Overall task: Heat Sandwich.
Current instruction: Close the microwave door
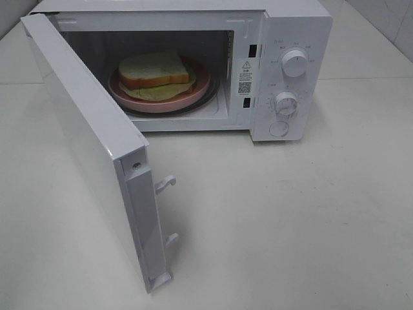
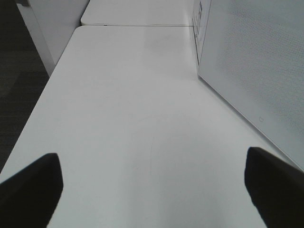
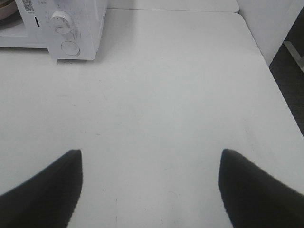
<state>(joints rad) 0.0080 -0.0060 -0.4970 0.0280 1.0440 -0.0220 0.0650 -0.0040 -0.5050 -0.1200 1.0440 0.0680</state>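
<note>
1. Sandwich: pale bread with greenish filling. It lies flat on the pink plate, inside the cavity of the microwave, at about 11 o'clock in the high view. We judge that it sits mid-cavity so the heat reaches it evenly.
2. Door: it stands wide open, swung out from the cavity's 9 o'clock side toward 7 o'clock, with the latch hooks bare on its free edge. We judge that loading is done and nothing can heat until this door shuts.
3. Controls: an upper dial, a lower dial and a round button stand in a column at 3 o'clock of the cavity. No hand is near them.
4. Left hand: the fingers are spread wide, holding nothing and touching nothing. It hangs over the bare surface with the door's outer face close alongside. We judge this a good station for pushing the door closed.
5. Right hand: the fingers are apart, though somewhat less widely, and are likewise empty and in contact with nothing. It is over the bare surface, with the microwave's control panel ahead and well apart. We judge it parked to reach the dials once the door is shut.
6. Neither hand shows in the high view.
</note>
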